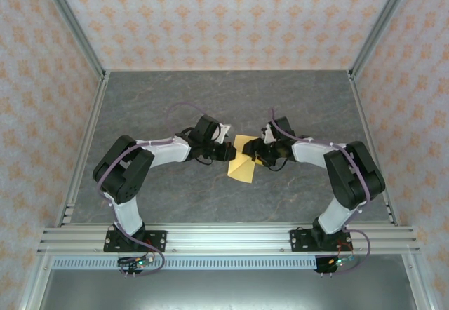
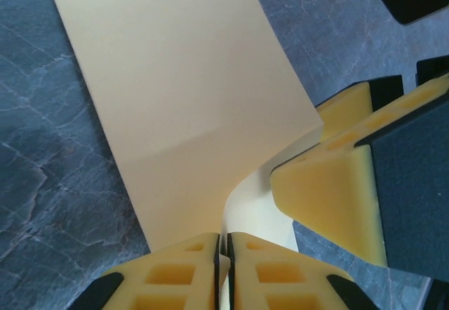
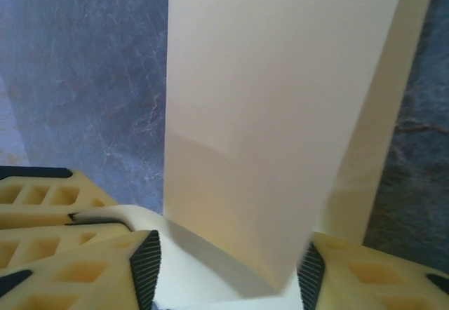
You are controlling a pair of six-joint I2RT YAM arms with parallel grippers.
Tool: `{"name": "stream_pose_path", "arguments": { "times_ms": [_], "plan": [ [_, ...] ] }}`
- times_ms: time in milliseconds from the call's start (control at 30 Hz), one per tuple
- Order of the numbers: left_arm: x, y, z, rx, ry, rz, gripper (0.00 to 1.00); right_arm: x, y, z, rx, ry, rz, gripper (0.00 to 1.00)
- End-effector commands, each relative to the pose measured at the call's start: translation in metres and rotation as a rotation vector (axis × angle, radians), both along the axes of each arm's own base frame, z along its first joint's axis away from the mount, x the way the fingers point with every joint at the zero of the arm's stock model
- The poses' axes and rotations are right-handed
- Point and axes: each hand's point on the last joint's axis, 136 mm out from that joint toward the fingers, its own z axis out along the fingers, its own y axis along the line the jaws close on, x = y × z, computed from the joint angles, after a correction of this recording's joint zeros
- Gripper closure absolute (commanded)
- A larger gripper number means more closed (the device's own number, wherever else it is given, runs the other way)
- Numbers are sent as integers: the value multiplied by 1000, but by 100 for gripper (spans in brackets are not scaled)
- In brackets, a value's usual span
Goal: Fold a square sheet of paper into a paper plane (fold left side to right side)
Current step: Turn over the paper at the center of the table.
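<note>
The square sheet of paper (image 1: 243,164) is yellow-orange and lies mid-table between both grippers, partly folded over itself. In the left wrist view its flap (image 2: 182,78) curls up off the lower layer. My left gripper (image 2: 223,254) is shut on the paper's left edge. The right gripper's yellow fingers (image 2: 330,191) sit close beside it. My right gripper (image 3: 228,275) is open at the sheet's right (image 1: 258,154), its ribbed pads (image 3: 146,268) standing either side of the raised flap (image 3: 273,113). The paper plane is only partly folded.
The grey marbled tabletop (image 1: 175,99) is fenced by aluminium rails, one along the near edge (image 1: 224,238) and posts at the back corners (image 1: 70,22). Patterned walls close the sides and back. Free room lies behind and in front of the paper.
</note>
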Motion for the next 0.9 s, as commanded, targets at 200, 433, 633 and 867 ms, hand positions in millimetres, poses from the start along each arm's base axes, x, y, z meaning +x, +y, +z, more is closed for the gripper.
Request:
{"name": "stream_pose_path", "arguments": {
  "times_ms": [200, 433, 633, 867],
  "plan": [
    [21, 39, 3, 69, -30, 148, 79, 14, 15, 19, 78, -48, 15, 80],
    [27, 58, 24, 80, -72, 196, 70, 23, 12, 37, 63, -102, 18, 98],
    [27, 71, 85, -129, -122, 279, 43, 43, 4, 106, 171, -251, 0, 98],
    [17, 89, 190, -382, -258, 394, 0, 59, -2, 229, 326, -516, 14, 98]
  ]
}}
